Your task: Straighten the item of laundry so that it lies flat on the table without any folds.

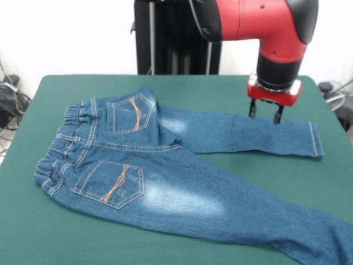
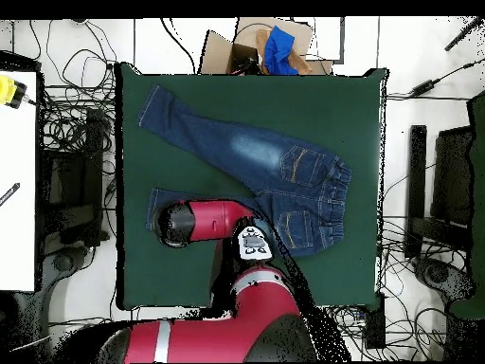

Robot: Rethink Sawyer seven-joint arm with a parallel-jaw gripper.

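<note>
The large rectangular table (image 1: 49,232) covered in dark green felt-like cloth carries the small pair of blue denim jeans (image 1: 165,190) back side up, the orange-stitched pockets showing, its gathered waistband toward one end and the two legs splayed apart, so most of it already lies flat; the seat between the pockets looks a little bunched, which is probably what is left to smooth. The red and black robot arm (image 1: 265,27) reaches down over the far leg, likely to drag that leg straight by its lower part. Its gripper (image 1: 265,113) hangs just above the denim near the hem, fingers spread and holding nothing
</note>
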